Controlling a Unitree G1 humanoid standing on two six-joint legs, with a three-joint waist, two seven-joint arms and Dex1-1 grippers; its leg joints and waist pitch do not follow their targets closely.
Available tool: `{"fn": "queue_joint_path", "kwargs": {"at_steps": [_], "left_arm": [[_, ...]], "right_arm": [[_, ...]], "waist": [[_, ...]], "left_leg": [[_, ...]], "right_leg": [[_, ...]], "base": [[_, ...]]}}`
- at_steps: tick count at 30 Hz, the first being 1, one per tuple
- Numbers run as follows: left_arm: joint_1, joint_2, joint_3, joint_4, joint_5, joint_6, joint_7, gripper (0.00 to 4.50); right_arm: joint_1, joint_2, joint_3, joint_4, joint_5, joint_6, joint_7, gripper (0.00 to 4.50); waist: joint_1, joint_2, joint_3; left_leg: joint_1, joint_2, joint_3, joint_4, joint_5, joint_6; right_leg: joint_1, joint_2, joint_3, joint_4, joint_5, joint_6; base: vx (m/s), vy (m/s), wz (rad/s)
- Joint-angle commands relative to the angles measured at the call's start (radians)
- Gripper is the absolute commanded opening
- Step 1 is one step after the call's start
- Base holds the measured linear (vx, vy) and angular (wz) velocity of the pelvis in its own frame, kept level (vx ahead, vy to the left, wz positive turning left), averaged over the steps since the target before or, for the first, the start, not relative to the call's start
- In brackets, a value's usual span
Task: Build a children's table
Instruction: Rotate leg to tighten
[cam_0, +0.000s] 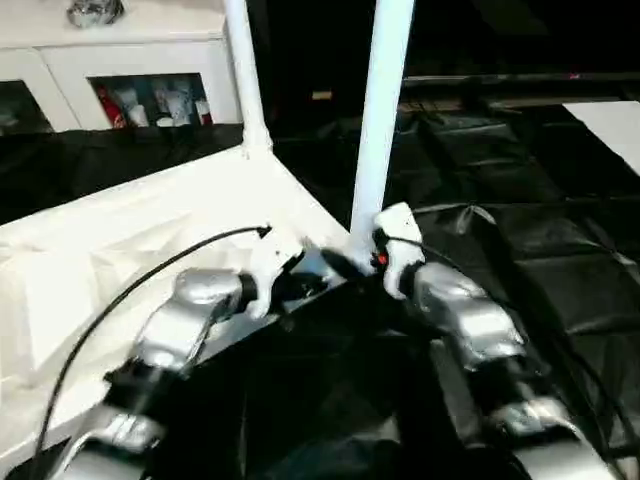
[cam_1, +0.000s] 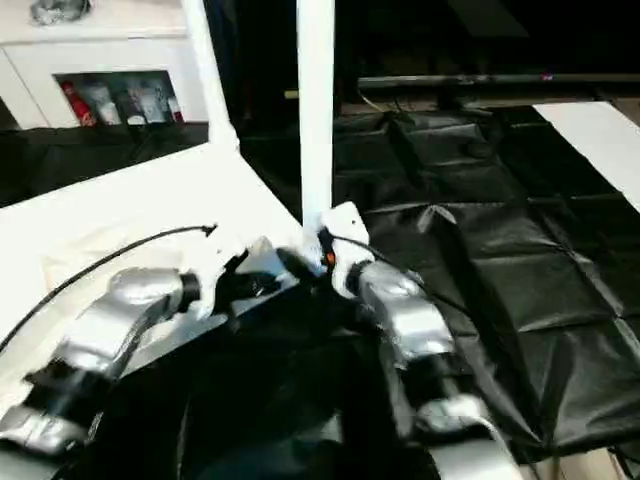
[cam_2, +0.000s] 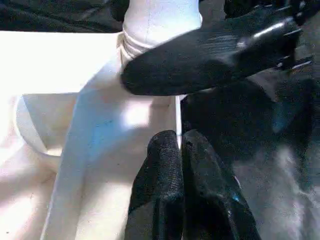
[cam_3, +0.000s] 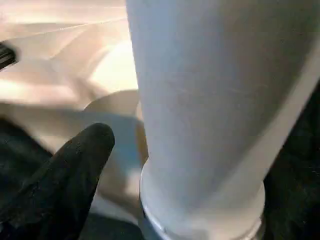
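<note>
The white tabletop (cam_0: 120, 240) lies underside up on the left. Two white legs stand upright in its corner sockets: one at the far corner (cam_0: 243, 70), one at the near corner (cam_0: 380, 120). My right gripper (cam_0: 352, 262) is at the foot of the near leg (cam_3: 210, 100), open. One of its black fingers (cam_3: 75, 170) stands beside the leg with a gap between them. My left gripper (cam_2: 180, 150) is shut on the tabletop's rim (cam_2: 100, 165) just short of that leg's socket. The right gripper's finger (cam_2: 210, 55) crosses in front of the leg's base.
Black sheeting (cam_0: 520, 200) covers the ground around the tabletop. A white cabinet with glass doors (cam_0: 130, 70) stands at the back left. A white board (cam_0: 610, 120) lies at the far right. A black cable (cam_0: 130, 280) arcs over my left forearm.
</note>
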Motion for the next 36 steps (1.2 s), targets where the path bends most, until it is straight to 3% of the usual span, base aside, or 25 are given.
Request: {"fn": "queue_joint_path", "kwargs": {"at_steps": [1, 6, 14, 16, 22, 23, 27, 29, 36], "left_arm": [[-0.012, 0.006, 0.04, -0.09, -0.072, -0.026, -0.048, 0.0], [0.024, 0.043, 0.037, -0.136, -0.089, -0.012, -0.092, 0.0], [0.057, 0.087, 0.028, -0.178, -0.106, 0.003, -0.137, 0.0], [0.064, 0.102, 0.026, -0.187, -0.111, 0.008, -0.155, 0.0], [0.064, 0.115, 0.022, -0.19, -0.113, 0.012, -0.167, 0.0], [0.062, 0.115, 0.021, -0.186, -0.113, 0.01, -0.167, 0.0], [0.055, 0.11, 0.018, -0.175, -0.106, 0.006, -0.153, 0.0], [0.05, 0.096, 0.027, -0.17, -0.107, 0.017, -0.133, 0.0], [0.013, 0.049, 0.041, -0.124, -0.076, 0.022, -0.04, 0.0]], "right_arm": [[0.021, -0.019, 0.036, -0.06, 0.015, 0.028, 0.073, 4.45], [0.055, -0.074, 0.054, -0.131, 0.022, 0.058, 0.132, 4.45], [0.084, -0.122, 0.081, -0.203, 0.038, 0.095, 0.204, 4.45], [0.081, -0.129, 0.09, -0.201, 0.02, 0.083, 0.198, 4.45], [0.073, -0.127, 0.095, -0.189, 0.02, 0.08, 0.187, 4.45], [0.071, -0.124, 0.095, -0.187, 0.022, 0.081, 0.185, 4.21], [0.074, -0.105, 0.086, -0.18, 0.037, 0.093, 0.169, 4.08], [0.075, -0.085, 0.08, -0.163, 0.028, 0.091, 0.133, 3.75], [0.061, 0.014, 0.036, -0.085, 0.014, 0.1, -0.038, 3.21]], "waist": [[0.006, 0.002, -0.074], [0.011, 0.005, -0.072], [0.019, 0.0, -0.073], [0.02, 0.005, -0.073], [0.021, 0.007, -0.074], [0.022, 0.008, -0.074], [0.022, 0.008, -0.076], [0.021, 0.009, -0.075], [0.015, 0.011, -0.077]], "left_leg": [[0.023, 0.079, -0.041, -0.073, -0.144, 0.05], [0.027, 0.078, -0.042, -0.074, -0.172, 0.031], [0.026, 0.077, -0.042, -0.074, -0.161, 0.032], [0.026, 0.077, -0.042, -0.074, -0.157, 0.03], [0.028, 0.076, -0.042, -0.073, -0.161, 0.022], [0.026, 0.075, -0.041, -0.073, -0.157, 0.022], [0.027, 0.076, -0.042, -0.072, -0.156, 0.021], [0.027, 0.076, -0.043, -0.073, -0.155, 0.017], [0.026, 0.074, -0.043, -0.073, -0.151, 0.005]], "right_leg": [[0.053, -0.092, 0.051, -0.061, -0.105, -0.261], [0.048, -0.092, 0.052, -0.068, -0.169, -0.25], [0.047, -0.092, 0.052, -0.066, -0.171, -0.242], [0.045, -0.091, 0.052, -0.066, -0.169, -0.241], [0.046, -0.09, 0.052, -0.065, -0.152, -0.244], [0.047, -0.09, 0.052, -0.064, -0.141, -0.246], [0.047, -0.09, 0.051, -0.063, -0.134, -0.249], [0.047, -0.09, 0.051, -0.062, -0.13, -0.251], [0.048, -0.09, 0.051, -0.06, -0.113, -0.251]], "base": [[0.0, 0.0, 0.0], [0.0, 0.0, 0.0], [0.0, 0.0, 0.0], [0.0, 0.0, 0.0], [0.0, 0.0, 0.0], [0.0, 0.0, 0.0], [0.0, 0.0, 0.0], [0.0, 0.0, 0.0], [0.0, 0.0, 0.0]]}}
